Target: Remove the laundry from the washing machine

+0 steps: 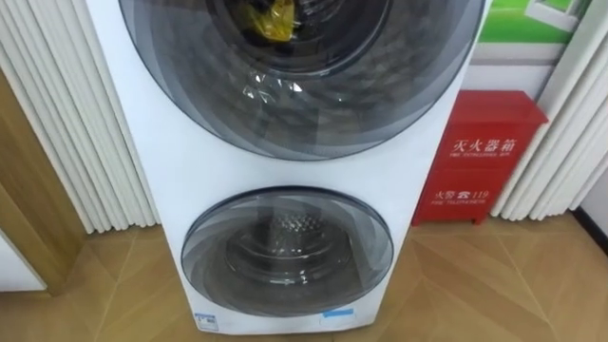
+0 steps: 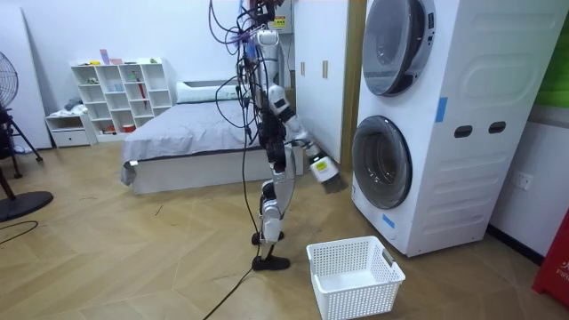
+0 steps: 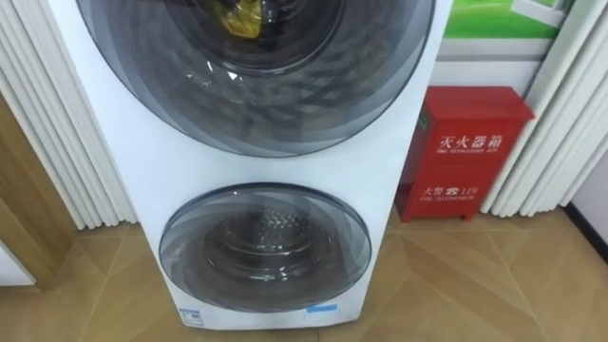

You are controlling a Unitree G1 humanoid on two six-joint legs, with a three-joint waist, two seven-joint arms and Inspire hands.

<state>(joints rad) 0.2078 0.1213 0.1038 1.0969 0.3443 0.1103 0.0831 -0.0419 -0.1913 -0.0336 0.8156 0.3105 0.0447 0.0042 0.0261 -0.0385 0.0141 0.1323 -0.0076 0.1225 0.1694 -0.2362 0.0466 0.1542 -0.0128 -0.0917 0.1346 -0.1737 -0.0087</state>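
Stacked washing machine (image 1: 285,152), doors closed; yellow garment (image 1: 271,17) in upper drum. Right robot hand (image 2: 322,167) extended toward it, grasp state indeterminate. White basket (image 2: 356,276) near.

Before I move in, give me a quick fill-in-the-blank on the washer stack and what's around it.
1. The lower door shows a bare drum; the yellow cloth sits behind the ___ one.
2. Both doors of the washer stack are ___.
3. The box standing right of the stack is ___ in colour.
4. The white basket on the floor is ___.

Missing words: upper; shut; red; empty.
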